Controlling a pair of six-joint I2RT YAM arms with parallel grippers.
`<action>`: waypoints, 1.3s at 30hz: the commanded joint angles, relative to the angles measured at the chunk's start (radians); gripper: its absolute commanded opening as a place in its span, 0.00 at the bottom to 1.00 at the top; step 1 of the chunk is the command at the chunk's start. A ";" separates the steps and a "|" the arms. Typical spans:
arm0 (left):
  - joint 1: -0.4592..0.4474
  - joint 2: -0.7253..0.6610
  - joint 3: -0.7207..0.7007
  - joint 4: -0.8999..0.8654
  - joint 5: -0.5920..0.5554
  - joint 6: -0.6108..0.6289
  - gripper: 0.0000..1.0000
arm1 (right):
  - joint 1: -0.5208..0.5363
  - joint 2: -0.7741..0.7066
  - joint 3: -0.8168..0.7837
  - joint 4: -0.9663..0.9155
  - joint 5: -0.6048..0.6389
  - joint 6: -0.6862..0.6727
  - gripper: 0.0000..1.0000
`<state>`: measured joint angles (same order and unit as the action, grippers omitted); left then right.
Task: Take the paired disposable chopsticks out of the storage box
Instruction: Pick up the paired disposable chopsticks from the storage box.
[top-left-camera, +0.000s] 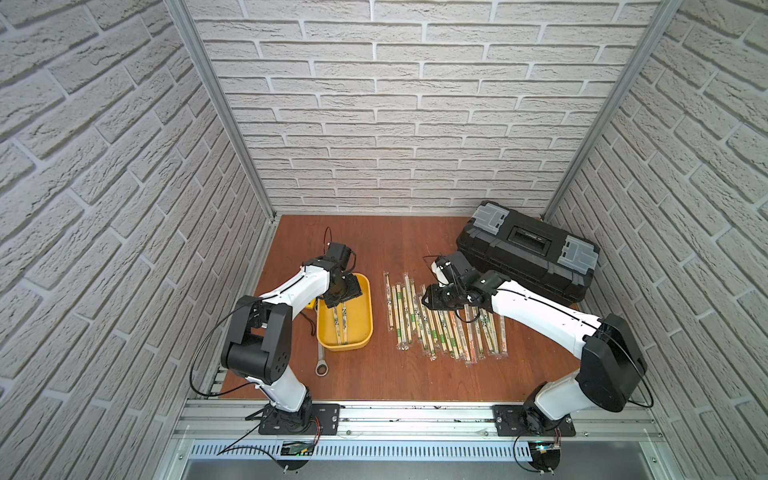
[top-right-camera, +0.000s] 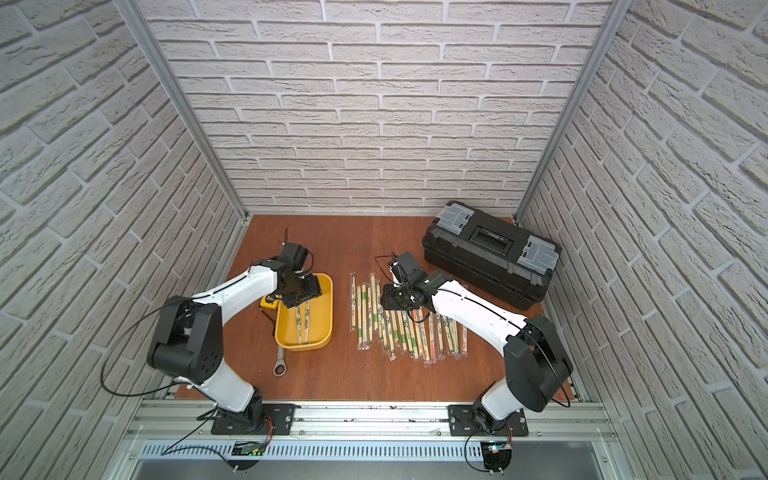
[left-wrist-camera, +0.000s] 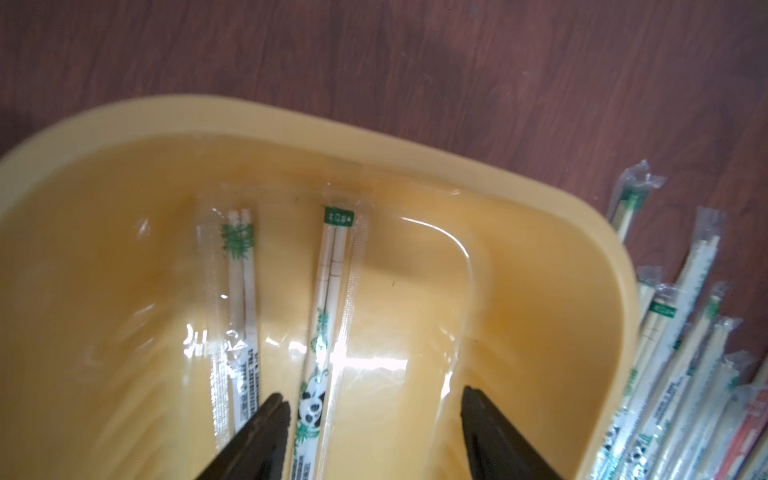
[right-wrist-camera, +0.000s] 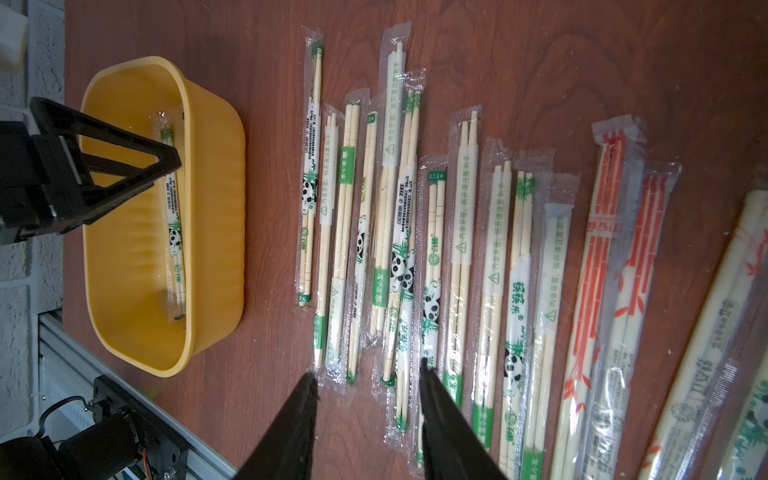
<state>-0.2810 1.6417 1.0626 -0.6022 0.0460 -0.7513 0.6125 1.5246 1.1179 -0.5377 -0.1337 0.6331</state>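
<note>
Paired disposable chopsticks (left-wrist-camera: 328, 299), slick-wrapped, are straddled by spread left fingers (left-wrist-camera: 257, 436); right fingers (right-wrist-camera: 291, 424) are parted, empty; a slip is risked.

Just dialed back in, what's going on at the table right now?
The left gripper is down inside the yellow storage box, jaws open around the panda-print pair but not closed on it. A second pair lies beside it. The right gripper hovers open and empty over the row of chopstick pairs laid out on the table. A wrench lies next to the box, and the black toolbox sits at the back.
</note>
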 joint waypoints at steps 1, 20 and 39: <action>-0.003 0.021 0.013 0.013 -0.017 0.010 0.68 | 0.001 -0.001 0.008 0.036 -0.009 0.008 0.42; -0.003 0.100 -0.032 -0.021 -0.042 0.002 0.54 | 0.001 0.001 0.016 0.035 -0.001 0.005 0.42; -0.011 0.162 -0.024 -0.067 0.003 0.037 0.18 | 0.000 -0.033 0.025 0.012 0.039 0.000 0.42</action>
<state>-0.2832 1.7508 1.0554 -0.6060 0.0158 -0.7250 0.6125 1.5269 1.1183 -0.5282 -0.1131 0.6331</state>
